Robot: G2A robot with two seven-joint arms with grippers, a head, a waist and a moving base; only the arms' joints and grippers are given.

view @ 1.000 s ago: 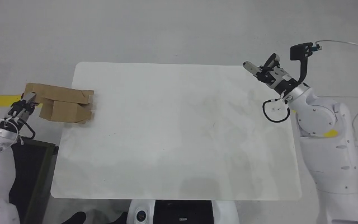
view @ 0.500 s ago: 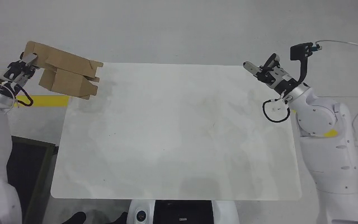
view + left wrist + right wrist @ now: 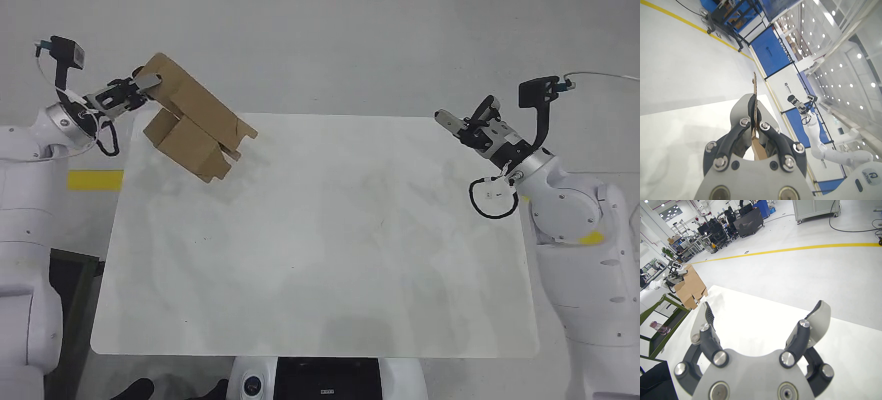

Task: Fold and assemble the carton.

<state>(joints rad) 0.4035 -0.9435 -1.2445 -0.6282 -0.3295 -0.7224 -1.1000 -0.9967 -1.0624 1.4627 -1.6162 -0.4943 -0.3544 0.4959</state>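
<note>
A partly folded, unassembled brown carton point(image 3: 195, 122) hangs in the air over the table's far left corner, tilted down toward the table point(image 3: 320, 250). My left gripper point(image 3: 143, 84) is shut on its upper edge; in the left wrist view the cardboard sheet point(image 3: 755, 89) stands edge-on between the closed fingers of that gripper point(image 3: 754, 105). My right gripper point(image 3: 466, 118) is open and holds nothing above the table's far right corner, and the right wrist view shows its fingers point(image 3: 821, 309) spread wide, with the carton point(image 3: 692, 286) far across the table.
The white table point(image 3: 753, 317) carries nothing else. A green metal rack point(image 3: 664, 321) with a pink bottle point(image 3: 659, 327) stands off the table's left side. Yellow floor lines run beyond the table.
My left arm has lifted the carton from beside the table's left edge and swung it up and rightward over the far left corner. The right arm has stayed still.
</note>
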